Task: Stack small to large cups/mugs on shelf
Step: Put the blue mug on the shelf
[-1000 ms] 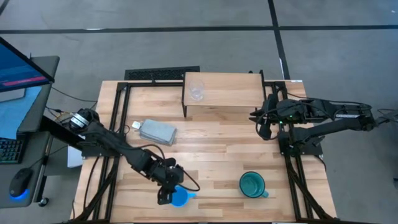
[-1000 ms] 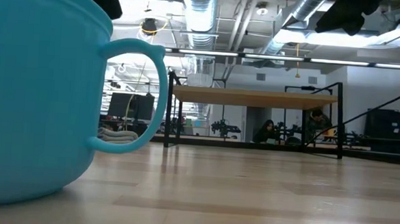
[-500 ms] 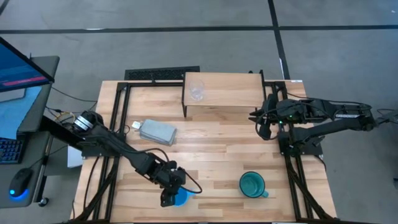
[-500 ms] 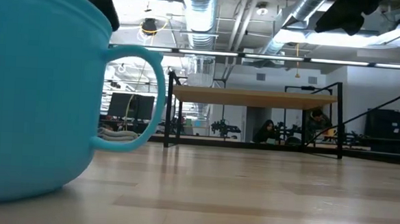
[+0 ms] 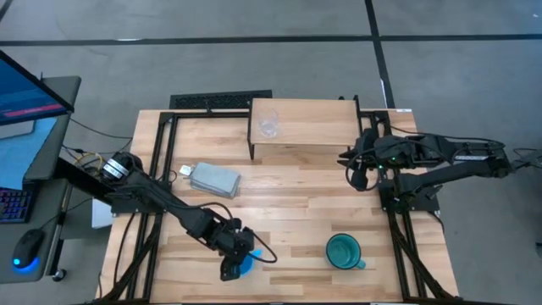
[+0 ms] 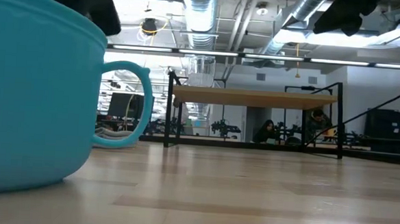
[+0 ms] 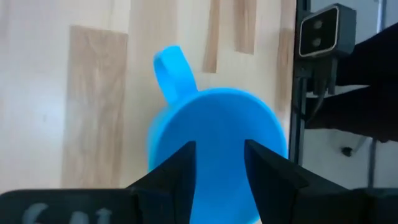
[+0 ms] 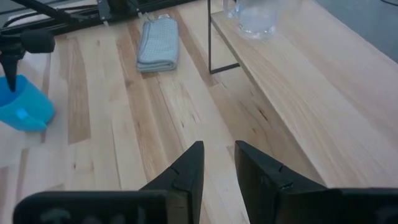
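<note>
Count: 3 cups, 1 shelf, 1 folded grey cloth, 2 arms. No readable writing on any of them.

Glass cup (image 5: 268,124) stands on the shelf (image 5: 318,127), upper centre of the high view, at its left end. Teal mug (image 5: 343,251) lower right on the bench (image 5: 288,199). Blue mug (image 5: 245,264) lower centre-left, at the bench's front edge.

Left pincer (image 5: 234,258) is directly over the blue mug, fingers (image 7: 181,171) parted, not gripping it. Right pincer (image 5: 353,169) idles just right of the shelf, slightly parted, holding nothing.

Folded grey cloth centre-left.
</note>
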Controlling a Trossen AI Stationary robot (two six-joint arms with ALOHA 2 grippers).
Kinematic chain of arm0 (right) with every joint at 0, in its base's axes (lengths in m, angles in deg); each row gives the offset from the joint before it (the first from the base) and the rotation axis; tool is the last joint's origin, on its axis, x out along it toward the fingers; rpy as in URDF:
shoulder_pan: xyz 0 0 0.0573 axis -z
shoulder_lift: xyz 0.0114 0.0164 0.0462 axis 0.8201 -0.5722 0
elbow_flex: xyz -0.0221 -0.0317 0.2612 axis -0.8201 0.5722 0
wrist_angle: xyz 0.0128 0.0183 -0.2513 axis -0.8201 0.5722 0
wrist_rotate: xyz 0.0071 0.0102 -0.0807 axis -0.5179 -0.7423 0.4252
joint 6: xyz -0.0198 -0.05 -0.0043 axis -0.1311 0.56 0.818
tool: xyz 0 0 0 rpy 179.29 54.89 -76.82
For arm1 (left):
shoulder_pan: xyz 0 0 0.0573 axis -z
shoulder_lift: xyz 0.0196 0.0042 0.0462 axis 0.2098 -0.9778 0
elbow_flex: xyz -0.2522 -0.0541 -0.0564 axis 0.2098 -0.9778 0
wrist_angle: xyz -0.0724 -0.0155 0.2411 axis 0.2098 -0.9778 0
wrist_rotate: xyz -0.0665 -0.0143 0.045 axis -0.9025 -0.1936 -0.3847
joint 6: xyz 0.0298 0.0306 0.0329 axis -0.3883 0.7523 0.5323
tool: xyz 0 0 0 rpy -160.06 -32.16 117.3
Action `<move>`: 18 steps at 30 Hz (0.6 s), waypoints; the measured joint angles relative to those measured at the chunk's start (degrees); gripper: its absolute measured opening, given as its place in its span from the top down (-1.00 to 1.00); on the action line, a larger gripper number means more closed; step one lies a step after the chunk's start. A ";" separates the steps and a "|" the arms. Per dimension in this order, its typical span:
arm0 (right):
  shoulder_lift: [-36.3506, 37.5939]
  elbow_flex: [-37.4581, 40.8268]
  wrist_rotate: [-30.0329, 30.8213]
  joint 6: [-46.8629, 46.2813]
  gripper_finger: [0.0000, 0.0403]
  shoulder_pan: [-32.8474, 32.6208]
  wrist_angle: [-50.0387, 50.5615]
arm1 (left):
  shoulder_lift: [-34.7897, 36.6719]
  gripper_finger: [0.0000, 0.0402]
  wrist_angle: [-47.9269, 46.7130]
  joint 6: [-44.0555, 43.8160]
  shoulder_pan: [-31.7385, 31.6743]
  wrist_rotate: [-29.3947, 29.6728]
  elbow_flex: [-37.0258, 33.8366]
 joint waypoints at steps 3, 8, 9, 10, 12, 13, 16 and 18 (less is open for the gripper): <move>-0.01 0.00 -0.02 0.02 0.44 -0.02 0.02 | 0.00 0.38 -3.94 1.71 -0.02 3.12 2.26; 0.01 0.00 -0.02 0.00 0.44 -0.02 0.04 | 0.07 0.38 -8.76 5.09 -0.09 5.91 3.85; 0.01 0.00 -0.02 0.00 0.44 0.00 0.04 | 0.07 0.38 -8.81 5.88 -0.09 5.91 3.85; 0.03 0.00 -0.01 0.00 0.44 -0.01 0.04 | 0.07 0.38 -8.73 6.63 -0.11 5.94 3.89; 0.01 0.00 -0.02 0.00 0.44 0.00 0.07 | 0.07 0.38 -8.64 7.63 -0.29 5.91 3.91; 0.01 0.00 -0.02 0.02 0.44 -0.01 0.07 | 0.07 0.38 -8.68 7.76 -0.44 5.90 3.91; 0.01 0.00 -0.02 0.02 0.44 -0.02 0.07 | 0.07 0.38 -9.09 8.37 -0.91 5.29 3.91; 0.01 0.00 -0.02 0.04 0.44 0.00 0.07 | 0.07 0.38 -9.29 9.13 -1.17 4.98 3.91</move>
